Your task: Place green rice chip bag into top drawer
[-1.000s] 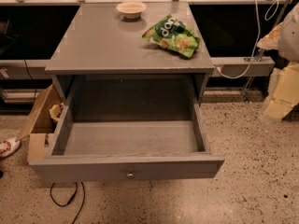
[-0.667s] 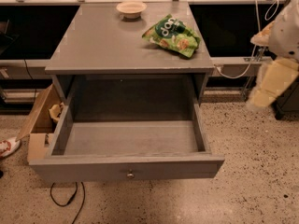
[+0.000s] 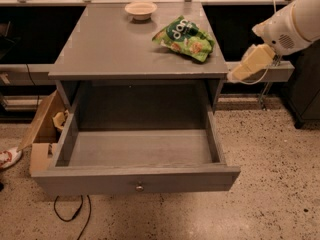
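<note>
We find the crinkly bright green rice chip bag (image 3: 185, 38), with its dark green patch and white lettering, lying flat on the grey tabletop (image 3: 110, 49) near the right edge, in the back right part and well short of the front edge. Nothing is touching it. Toward the back edge, left of the bag and apart from it, sits a small round cream bowl (image 3: 140, 9). Below the tabletop, the wide shallow grey wooden top drawer (image 3: 90, 181) with its small round metal knob (image 3: 139, 187) is pulled out toward us, and its inside shows bare. The robot's cream-coloured gripper (image 3: 237, 74) hangs off the tabletop, just past the front right corner and well above the surface, on a white arm (image 3: 295, 24) that enters from the right. We cannot tell whether it is parted or closed, but it carries nothing. We judge the task to be at its start: the drawer is ready, yet the bag is not yet grasped, lifted or moved. What is left is to reach over the right edge, take the bag, carry it past the front edge and release it inside the drawer. A brown cardboard box (image 3: 42, 134) stands on the speckled floor (image 3: 270, 184) beside the drawer's left side.
</note>
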`<state>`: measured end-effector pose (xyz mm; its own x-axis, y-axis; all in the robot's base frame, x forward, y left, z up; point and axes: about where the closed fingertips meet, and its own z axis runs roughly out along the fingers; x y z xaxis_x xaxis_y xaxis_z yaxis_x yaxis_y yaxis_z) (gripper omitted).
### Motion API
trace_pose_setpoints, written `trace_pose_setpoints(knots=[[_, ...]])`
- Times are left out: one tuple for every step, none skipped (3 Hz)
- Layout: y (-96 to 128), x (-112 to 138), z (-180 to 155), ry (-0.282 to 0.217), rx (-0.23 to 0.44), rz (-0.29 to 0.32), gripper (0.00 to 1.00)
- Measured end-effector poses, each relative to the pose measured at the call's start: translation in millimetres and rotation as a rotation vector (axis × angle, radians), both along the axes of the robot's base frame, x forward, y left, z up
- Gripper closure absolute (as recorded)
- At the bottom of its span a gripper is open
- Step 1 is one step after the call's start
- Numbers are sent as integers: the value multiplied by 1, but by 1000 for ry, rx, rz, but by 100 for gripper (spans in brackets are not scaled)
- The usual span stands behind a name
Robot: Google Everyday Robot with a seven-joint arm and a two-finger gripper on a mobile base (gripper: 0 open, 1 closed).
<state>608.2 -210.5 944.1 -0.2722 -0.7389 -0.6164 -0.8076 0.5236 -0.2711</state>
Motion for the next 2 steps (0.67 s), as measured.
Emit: trace_pose_setpoints(knots=[[9, 68, -1, -59, 174, -74, 0], [34, 131, 4, -93, 243, -51, 0]])
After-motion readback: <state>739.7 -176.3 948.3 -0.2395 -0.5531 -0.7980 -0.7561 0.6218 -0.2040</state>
